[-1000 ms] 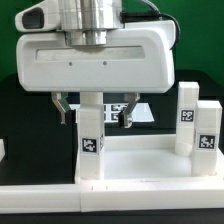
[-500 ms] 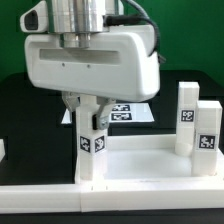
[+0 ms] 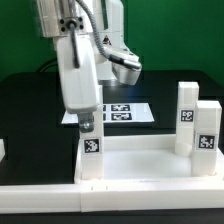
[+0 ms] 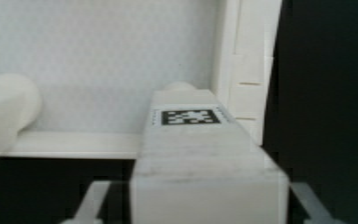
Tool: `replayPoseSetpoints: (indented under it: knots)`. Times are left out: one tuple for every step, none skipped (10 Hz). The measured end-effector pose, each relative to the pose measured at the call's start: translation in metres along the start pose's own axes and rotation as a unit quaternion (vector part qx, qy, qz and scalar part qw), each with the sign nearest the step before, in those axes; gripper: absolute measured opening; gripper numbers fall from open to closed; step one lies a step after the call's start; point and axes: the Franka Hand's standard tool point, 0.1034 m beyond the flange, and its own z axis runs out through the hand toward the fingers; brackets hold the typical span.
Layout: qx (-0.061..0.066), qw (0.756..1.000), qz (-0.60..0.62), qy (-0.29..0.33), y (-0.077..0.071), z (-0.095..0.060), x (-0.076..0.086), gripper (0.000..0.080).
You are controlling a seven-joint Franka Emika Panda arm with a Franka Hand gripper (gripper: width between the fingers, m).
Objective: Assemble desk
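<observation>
Four white legs show in the exterior view, one partly hidden behind the held leg, all upright in the rimmed tabletop. Going from the exterior view's left: a small white piece sits cut off at the frame edge on the black worktop, too little of it visible to identify. Next, the near leg stands at the tabletop's corner, tag facing the camera. The gripper is directly over it, arm coming down from the top of frame, wrist turned so the gripper body shows edge-on as a narrow white block. Fingers closed around the top of this leg; only one dark finger end can be made out, the other hidden behind the leg and gripper body. Behind, the marker board lies flat on the worktop, its left part covered by the gripper. Far on the exterior view's right, two more legs, the taller one behind and the shorter one in front, just beside each other, both tagged.

Wrist view: held leg fills the centre, tag on its side face, tabletop floor beyond it. Finger pads appear as pale bars flanking the leg at the frame edge, blurred. A rounded white shape at one side is out of focus, unidentifiable.
</observation>
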Motion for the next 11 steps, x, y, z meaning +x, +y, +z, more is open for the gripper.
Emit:
replayPoseSetpoints:
  knots:
    - [0.0, 1.0, 0.029, 0.0, 0.0, 0.0, 0.0, 0.0288]
    - [0.002, 0.997, 0.072, -0.003, 0.0, 0.0, 0.0, 0.0288]
    - [0.01, 0.987, 0.162, -0.015, 0.002, 0.0, 0.0, 0.0288]
    - [0.01, 0.986, 0.168, -0.015, 0.003, 0.0, 0.0, 0.0288]
    - [0.01, 0.985, 0.172, -0.014, 0.003, 0.0, 0.0, 0.0389]
    - [0.009, 0.985, 0.171, -0.014, 0.003, 0.001, 0.001, 0.0389]
    - [0.009, 0.985, 0.171, -0.014, 0.003, 0.001, 0.0, 0.0539]
    - [0.015, 0.986, 0.166, -0.017, -0.001, -0.007, -0.004, 0.0615]
    - [0.028, 0.986, 0.163, -0.024, -0.006, -0.024, -0.008, 0.0639]
    - [0.041, 0.986, 0.161, -0.033, -0.011, -0.044, -0.012, 0.0639]
    - [0.044, 0.985, 0.16, -0.043, -0.013, -0.058, -0.016, 0.0648]
